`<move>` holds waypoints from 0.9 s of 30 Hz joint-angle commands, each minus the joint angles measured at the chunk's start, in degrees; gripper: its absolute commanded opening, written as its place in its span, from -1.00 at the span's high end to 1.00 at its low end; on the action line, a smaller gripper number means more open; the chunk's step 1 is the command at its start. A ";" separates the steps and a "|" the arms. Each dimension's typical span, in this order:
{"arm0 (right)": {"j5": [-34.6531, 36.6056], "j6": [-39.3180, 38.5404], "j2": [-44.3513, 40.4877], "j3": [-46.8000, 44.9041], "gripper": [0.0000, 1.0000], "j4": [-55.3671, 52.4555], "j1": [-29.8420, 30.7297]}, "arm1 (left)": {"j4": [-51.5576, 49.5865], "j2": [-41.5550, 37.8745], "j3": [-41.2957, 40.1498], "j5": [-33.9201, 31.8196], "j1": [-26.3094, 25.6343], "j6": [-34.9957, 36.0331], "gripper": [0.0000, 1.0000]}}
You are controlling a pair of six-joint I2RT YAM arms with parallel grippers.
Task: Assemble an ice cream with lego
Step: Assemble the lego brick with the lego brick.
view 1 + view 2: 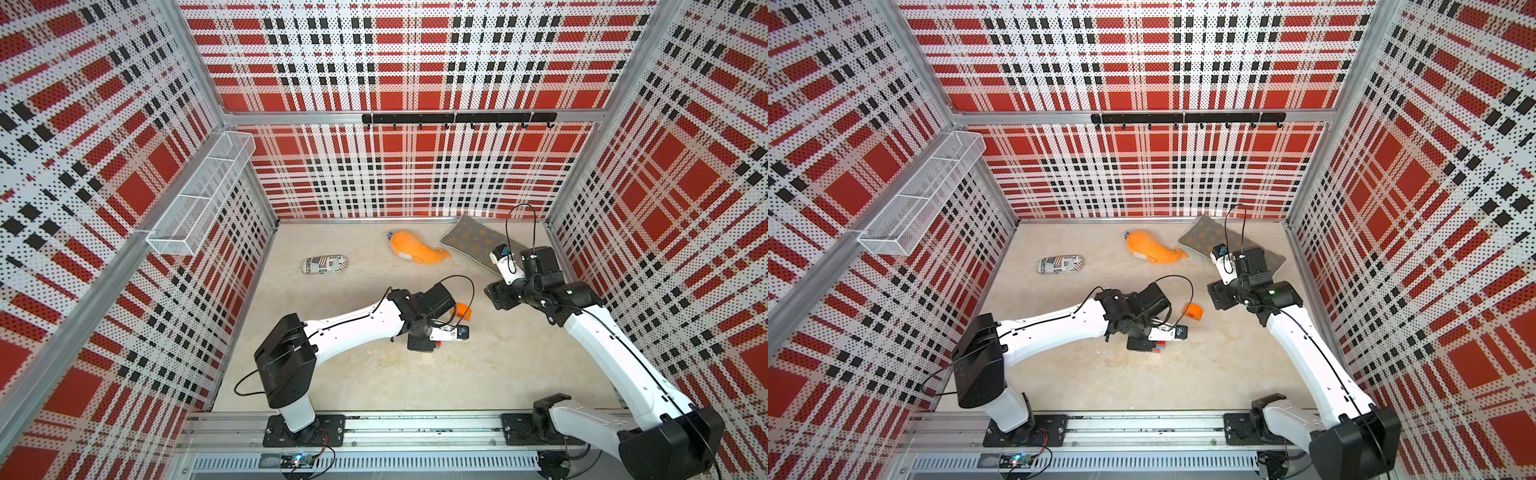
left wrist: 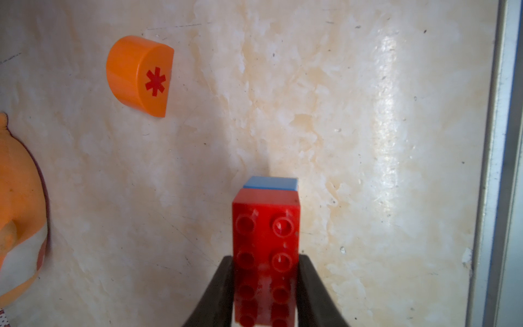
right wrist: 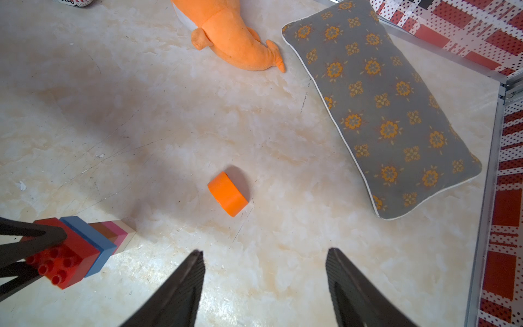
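Gripping brick stack (image 3: 93, 240) with left gripper (image 2: 266, 257), clamped on red brick (image 2: 266, 226).
Hovering right gripper (image 3: 264, 252) wide, empty, near loose orange piece (image 2: 138, 75) lying on table (image 3: 283, 136).

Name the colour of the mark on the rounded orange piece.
Red asterisk on the rounded orange piece, clearest in the left wrist view.

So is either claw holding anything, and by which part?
The left gripper pinches the brick stack by the sides of its red brick; the right gripper holds nothing.
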 commanded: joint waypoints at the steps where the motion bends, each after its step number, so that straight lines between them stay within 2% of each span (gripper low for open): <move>1: -0.14 0.09 -0.17 -0.72 -0.46 0.94 -0.48 | 1.05 0.86 -2.14 1.68 0.25 -0.42 0.88; 27: -0.43 0.18 -0.30 -0.82 -0.46 0.94 -0.54 | 1.95 4.18 -6.20 3.92 -0.05 -1.68 0.88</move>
